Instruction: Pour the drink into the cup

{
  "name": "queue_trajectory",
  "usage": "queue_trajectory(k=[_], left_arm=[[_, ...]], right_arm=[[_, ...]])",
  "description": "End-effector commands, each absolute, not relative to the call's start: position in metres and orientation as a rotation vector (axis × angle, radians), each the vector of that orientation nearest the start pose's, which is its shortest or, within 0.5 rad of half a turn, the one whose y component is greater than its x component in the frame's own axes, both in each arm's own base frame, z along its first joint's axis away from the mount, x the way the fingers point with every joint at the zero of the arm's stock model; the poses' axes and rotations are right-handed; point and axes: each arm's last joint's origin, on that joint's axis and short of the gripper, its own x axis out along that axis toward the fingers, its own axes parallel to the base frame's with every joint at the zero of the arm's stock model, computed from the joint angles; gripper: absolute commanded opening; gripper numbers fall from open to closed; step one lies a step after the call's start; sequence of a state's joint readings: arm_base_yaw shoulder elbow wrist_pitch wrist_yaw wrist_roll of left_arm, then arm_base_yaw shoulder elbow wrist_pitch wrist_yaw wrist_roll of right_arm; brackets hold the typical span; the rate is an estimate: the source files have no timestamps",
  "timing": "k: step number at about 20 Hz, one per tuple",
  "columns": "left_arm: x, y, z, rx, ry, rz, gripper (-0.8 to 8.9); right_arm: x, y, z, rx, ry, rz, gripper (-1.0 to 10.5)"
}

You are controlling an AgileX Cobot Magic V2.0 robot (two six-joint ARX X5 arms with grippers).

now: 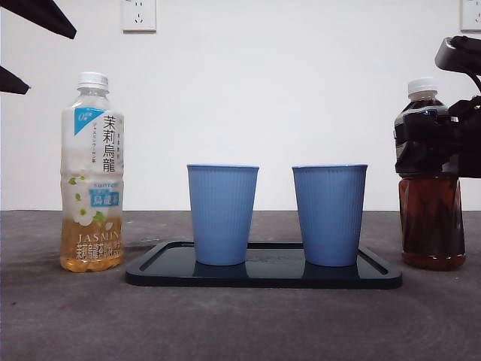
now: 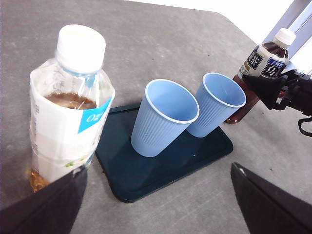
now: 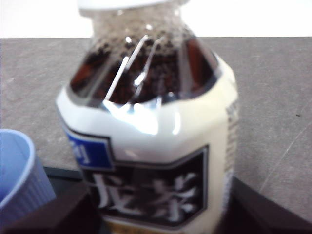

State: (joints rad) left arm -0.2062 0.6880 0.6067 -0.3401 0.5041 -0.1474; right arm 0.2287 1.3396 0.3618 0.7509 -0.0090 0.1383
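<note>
A dark tea bottle (image 1: 430,218) with a white cap stands on the table at the right, next to the tray. My right gripper (image 1: 451,143) is at its label, open, with one jaw on each side of the bottle (image 3: 151,126). Two blue cups (image 1: 222,214) (image 1: 329,214) stand upright and empty on a black tray (image 1: 263,274) in the middle. A jasmine tea bottle (image 1: 92,180), capped and partly full, stands at the left. My left gripper (image 2: 158,195) hangs open to the left of that bottle (image 2: 68,117), holding nothing.
The grey table runs out to a white wall with sockets (image 1: 139,13) at the back. The tray (image 2: 161,170) lies between the two bottles, and the right cup (image 2: 217,105) stands close to the dark bottle (image 2: 265,61).
</note>
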Motion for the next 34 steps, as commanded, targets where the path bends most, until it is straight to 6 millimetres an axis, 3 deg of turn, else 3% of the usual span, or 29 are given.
queue_trajectory(k=[1,6,16,25,30,34], left_arm=[[0.145,-0.045,0.28,-0.199,0.451,-0.68,4.68],[0.145,-0.045,0.28,-0.199,0.451,-0.68,4.68],[0.144,-0.045,0.277,-0.201,0.472,-0.677,4.67],[0.143,-0.047,0.269,-0.201,0.522,-0.673,4.64],[0.141,-0.053,0.258,-0.167,0.562,-0.615,4.64],[0.143,-0.057,0.255,-0.09,0.548,-0.472,4.47]], right_arm=[[0.237,0.057,0.175,0.128,0.204,0.228,3.7],[0.233,0.056,0.178,0.127,0.239,0.226,4.4],[0.202,0.051,0.206,0.184,0.295,0.232,4.4],[0.155,0.048,0.238,0.246,0.465,0.281,4.4],[0.129,0.048,0.265,0.261,0.484,0.374,4.4],[0.098,0.04,0.297,0.264,0.449,0.419,4.4]])
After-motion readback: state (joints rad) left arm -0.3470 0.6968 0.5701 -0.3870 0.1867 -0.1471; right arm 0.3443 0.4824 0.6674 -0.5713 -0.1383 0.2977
